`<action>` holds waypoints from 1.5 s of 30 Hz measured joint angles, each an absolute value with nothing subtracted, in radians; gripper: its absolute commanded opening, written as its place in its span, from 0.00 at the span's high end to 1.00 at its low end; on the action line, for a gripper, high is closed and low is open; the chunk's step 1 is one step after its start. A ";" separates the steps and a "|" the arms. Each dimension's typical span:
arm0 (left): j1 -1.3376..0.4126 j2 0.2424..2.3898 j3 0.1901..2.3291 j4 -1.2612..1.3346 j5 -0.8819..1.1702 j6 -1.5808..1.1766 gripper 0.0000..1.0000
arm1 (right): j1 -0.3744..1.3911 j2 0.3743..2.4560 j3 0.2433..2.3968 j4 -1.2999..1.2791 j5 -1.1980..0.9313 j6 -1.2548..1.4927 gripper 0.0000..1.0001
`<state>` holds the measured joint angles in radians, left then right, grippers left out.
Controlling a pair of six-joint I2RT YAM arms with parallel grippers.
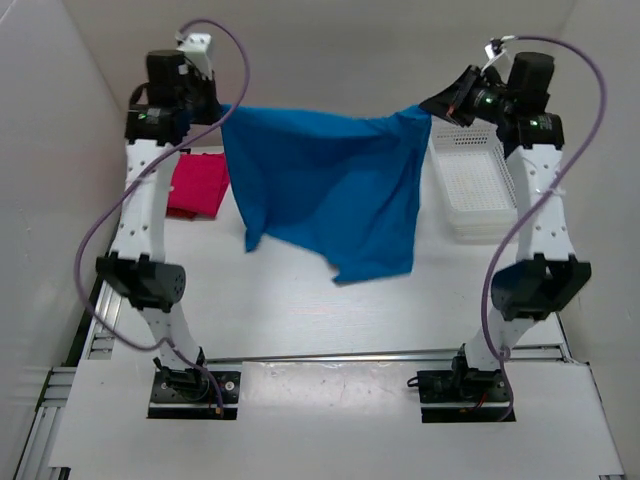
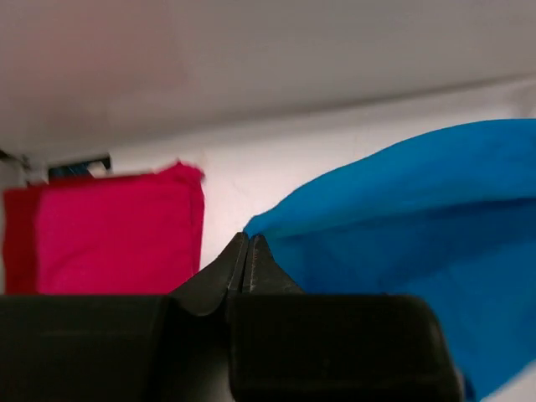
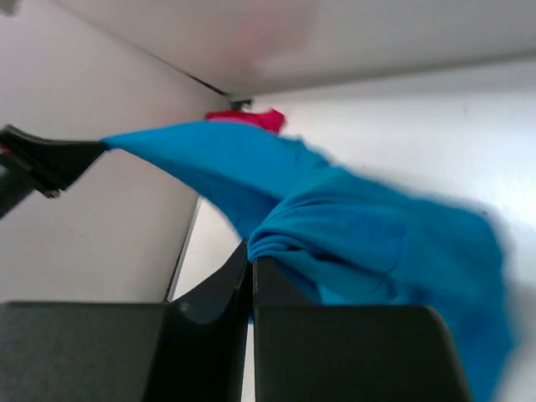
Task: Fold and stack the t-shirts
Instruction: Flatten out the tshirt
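A bright blue t-shirt (image 1: 325, 185) hangs spread in the air between both arms, its lower edge drooping toward the table. My left gripper (image 1: 218, 108) is shut on its left top corner, and the cloth (image 2: 402, 218) leaves the pinched tips (image 2: 248, 243). My right gripper (image 1: 432, 108) is shut on the right top corner, with bunched blue fabric (image 3: 352, 243) at its tips (image 3: 251, 255). A folded pink-magenta t-shirt (image 1: 198, 186) lies at the back left; under it, at its left edge, shows a dark red t-shirt (image 2: 17, 243).
A white mesh basket (image 1: 470, 180) stands at the back right under the right arm. White walls enclose the table at the back and on both sides. The arm bases sit at the near edge.
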<state>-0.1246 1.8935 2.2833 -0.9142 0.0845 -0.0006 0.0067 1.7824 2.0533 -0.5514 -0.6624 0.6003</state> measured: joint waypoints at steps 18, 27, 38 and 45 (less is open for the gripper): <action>-0.168 1.629 1.143 -0.870 -0.009 0.000 0.90 | 0.023 1.163 0.597 -0.521 -0.398 0.616 0.52; -0.134 1.679 1.030 -0.872 0.007 0.000 0.90 | 0.078 1.167 0.624 -0.549 -0.257 0.590 0.47; -0.101 1.622 1.039 -0.851 0.005 0.000 0.90 | 0.212 1.357 0.902 -0.533 -0.138 0.481 0.54; -0.094 1.621 1.036 -0.841 -0.001 0.000 0.90 | 0.274 1.597 0.993 -0.521 -0.118 0.455 0.49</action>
